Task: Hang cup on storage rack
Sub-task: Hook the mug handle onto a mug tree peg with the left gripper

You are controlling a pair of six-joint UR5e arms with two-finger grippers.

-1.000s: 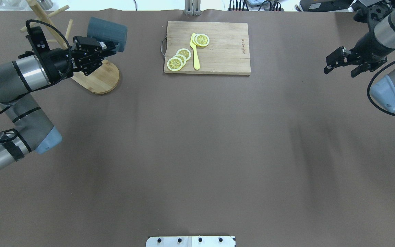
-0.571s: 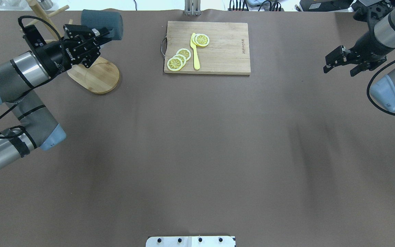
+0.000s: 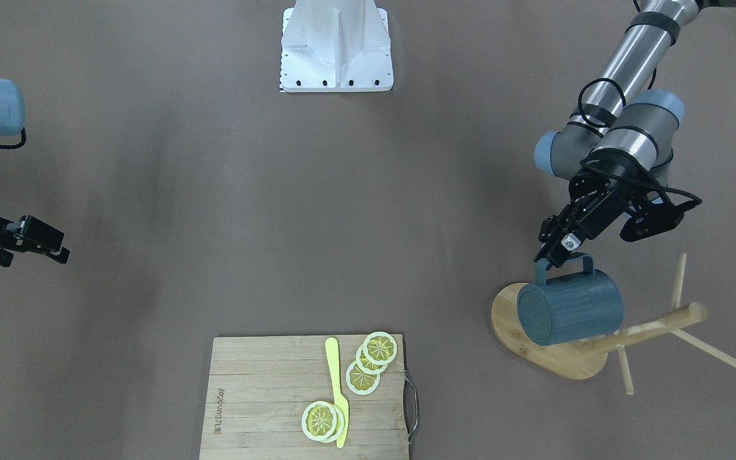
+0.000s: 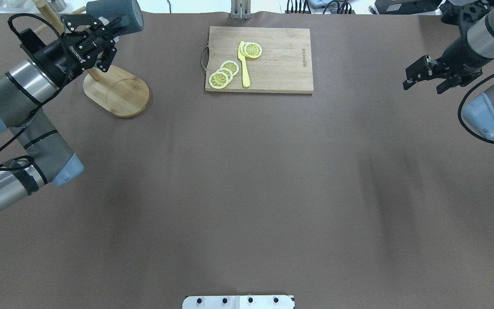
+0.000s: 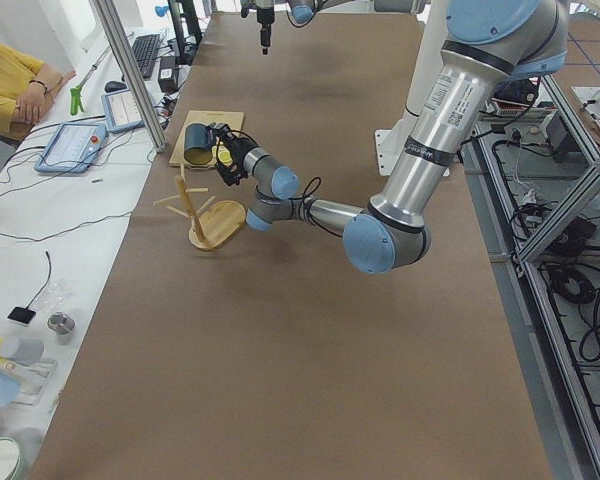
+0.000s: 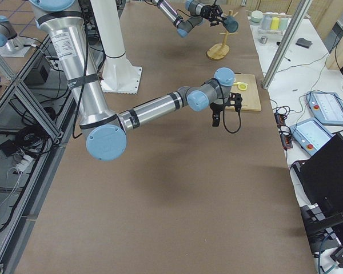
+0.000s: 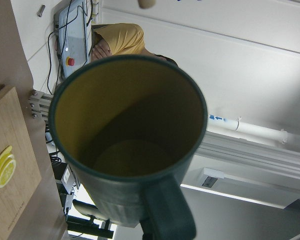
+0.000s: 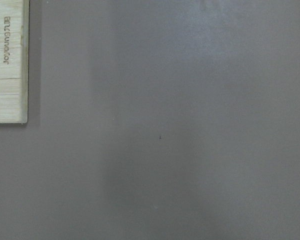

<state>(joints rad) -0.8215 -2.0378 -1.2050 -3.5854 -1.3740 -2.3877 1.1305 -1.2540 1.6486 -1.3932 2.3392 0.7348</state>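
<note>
Left jaws are clamped on the cup's loop handle: left gripper [image 3: 556, 252] has the cup [image 3: 572, 306] by the top of the handle, fingertips pinched tight, mug off the table. Cup lies on its side in the air, closed bottom toward the front-facing camera's left, handle up toward the gripper. Left wrist view looks straight into the mouth of the cup [image 7: 130, 150]: yellow inside, dark rim, handle at the bottom of the view. From overhead, the cup [image 4: 129, 17] sits at the table's far left corner, beyond the left gripper [image 4: 112, 23]. The storage rack [image 3: 566, 361] stands upright on the table below it; in the front-facing view the cup overlaps the oval base and the foot of the post. In the exterior left view the cup [image 5: 197, 145] hangs above the rack [image 5: 205, 215] and clear of the pegs, not hooked on any. Right gripper [image 4: 423, 83] hovers over the right side of the table, jaws apart, nothing between them. Its wrist view shows only brown table and 1 corner of the cutting board [image 4: 272, 60]. On the board: lemon slices [image 4: 223, 73] in 2 clusters, with a yellow knife [image 4: 244, 64] between them.
</note>
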